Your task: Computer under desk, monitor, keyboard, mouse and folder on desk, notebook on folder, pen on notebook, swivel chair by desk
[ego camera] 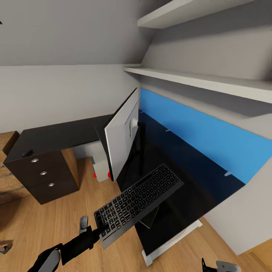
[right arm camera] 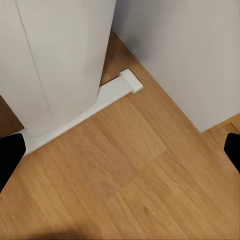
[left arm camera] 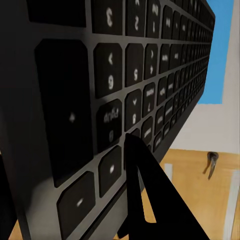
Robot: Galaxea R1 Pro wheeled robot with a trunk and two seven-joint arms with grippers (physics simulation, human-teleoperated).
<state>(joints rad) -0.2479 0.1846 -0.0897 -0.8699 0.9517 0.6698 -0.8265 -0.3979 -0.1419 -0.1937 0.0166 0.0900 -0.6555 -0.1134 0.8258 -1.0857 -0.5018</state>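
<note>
Holding the keyboard (ego camera: 139, 205) by its near short end, the left gripper (ego camera: 99, 229) has its jaws clamped on that edge; in the left wrist view one dark finger (left arm camera: 142, 190) rises from the bottom edge of the frame in front of the lower key rows. The board is in the air, not yet on the desk (ego camera: 181, 177).

Key relation: the keyboard's long axis runs from the gripper at about 7 o'clock out toward 1 o'clock in the head view, its far end reaching over the dark desktop. It tilts, far end higher. The monitor (ego camera: 122, 140) stands at roughly 11 o'clock from the board's middle, near its far corner, screen turned edge-on and facing away toward the wall side. My reading: the set-down spot lies ahead and below, on the bare desktop beside the monitor foot, so the coming move is a lowering and levelling along that same axis.

Left arm is the nearer arm, already carrying. Right gripper (ego camera: 223, 266) hangs low at 5 o'clock, over the wooden floor (right arm camera: 125, 190); its fingertips sit wide apart at the edges of its wrist view, nothing between them.

Writing: keycaps in the left wrist view show digits (3, 6, 9, 2, 5, 8 legible-ish) and one reading "PgUp"; a number pad end. No brand legible.

Drawer unit (ego camera: 43, 175) at 9 o'clock, well apart.
</note>
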